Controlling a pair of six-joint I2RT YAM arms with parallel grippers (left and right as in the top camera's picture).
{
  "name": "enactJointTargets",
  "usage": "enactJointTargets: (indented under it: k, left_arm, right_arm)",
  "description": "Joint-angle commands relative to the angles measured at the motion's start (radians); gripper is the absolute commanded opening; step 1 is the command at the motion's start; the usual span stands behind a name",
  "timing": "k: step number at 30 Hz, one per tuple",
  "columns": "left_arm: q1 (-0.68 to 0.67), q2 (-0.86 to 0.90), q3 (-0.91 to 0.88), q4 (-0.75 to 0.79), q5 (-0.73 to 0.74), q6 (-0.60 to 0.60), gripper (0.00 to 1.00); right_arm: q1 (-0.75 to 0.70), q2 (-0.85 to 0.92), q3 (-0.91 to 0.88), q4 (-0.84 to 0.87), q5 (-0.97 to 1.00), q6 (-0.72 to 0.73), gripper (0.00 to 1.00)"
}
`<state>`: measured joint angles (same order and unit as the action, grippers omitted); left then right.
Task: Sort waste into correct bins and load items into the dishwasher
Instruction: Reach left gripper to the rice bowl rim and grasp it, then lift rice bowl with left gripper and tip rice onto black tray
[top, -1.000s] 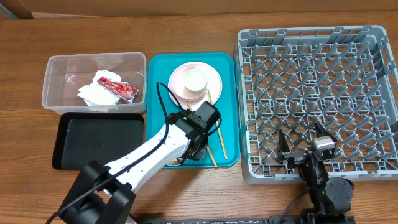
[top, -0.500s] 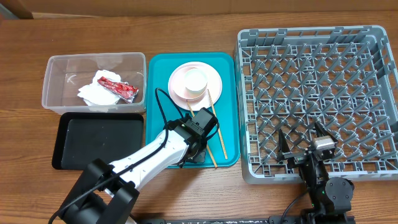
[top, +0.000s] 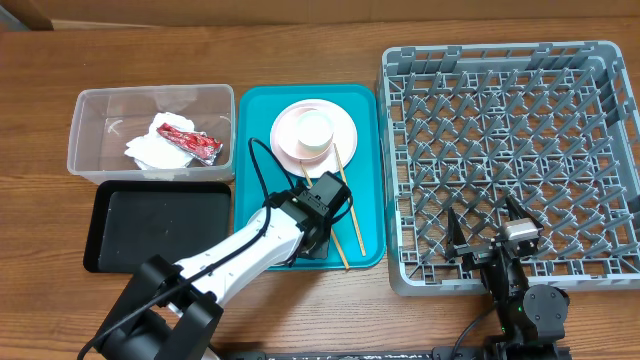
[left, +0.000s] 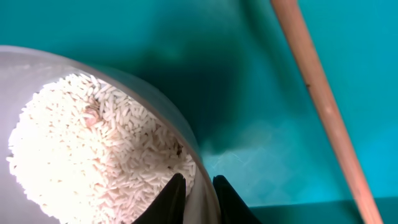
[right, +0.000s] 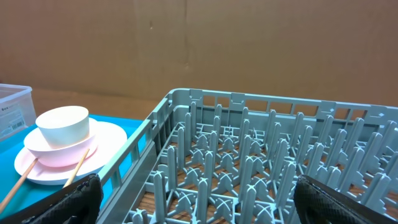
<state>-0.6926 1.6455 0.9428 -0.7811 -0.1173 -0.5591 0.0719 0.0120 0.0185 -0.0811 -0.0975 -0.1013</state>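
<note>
Teal tray (top: 255, 110) carries one plate, one pink bowl, one cup (top: 314, 129), two chopsticks (top: 350, 207), one rice bowl (left: 37, 65).

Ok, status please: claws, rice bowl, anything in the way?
Left claw closing on rice bowl rim. Right claw open over rack. Chopstick beside bowl, not touching.
</note>
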Motion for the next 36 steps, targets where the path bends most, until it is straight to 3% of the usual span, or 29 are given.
enactJointTargets:
  k: [1, 8, 19, 23, 32, 36]
  left_arm:
    - [-0.002, -0.015, 0.04, -0.023, -0.024, 0.006, 0.18]
    - [-0.002, -0.015, 0.041, -0.026, -0.023, 0.005, 0.17]
    - [-0.002, -0.015, 0.042, -0.025, -0.024, 0.006, 0.04]
    - [-0.002, -0.019, 0.068, -0.044, -0.024, 0.068, 0.04]
    - [0.004, -0.021, 0.297, -0.274, -0.024, 0.088, 0.04]
    - [0.029, -0.022, 0.42, -0.454, -0.021, 0.088, 0.04]
  right_arm:
    - [-0.002, -0.009, -0.011, 0.005, -0.001, 0.0, 1.0]
    - [-0.001, -0.009, -0.011, 0.005, -0.001, 0.0, 1.0]
    - [-0.002, -0.009, -0.011, 0.005, -0.001, 0.0, 1.0]
    - [-0.002, -0.009, -0.011, 0.005, -0.001, 0.0, 1.0]
    - [-0.002, -0.009, -0.011, 0.005, -0.001, 0.0, 1.0]
    - [-0.002, -0.009, -0.011, 0.005, -0.001, 0.0, 1.0]
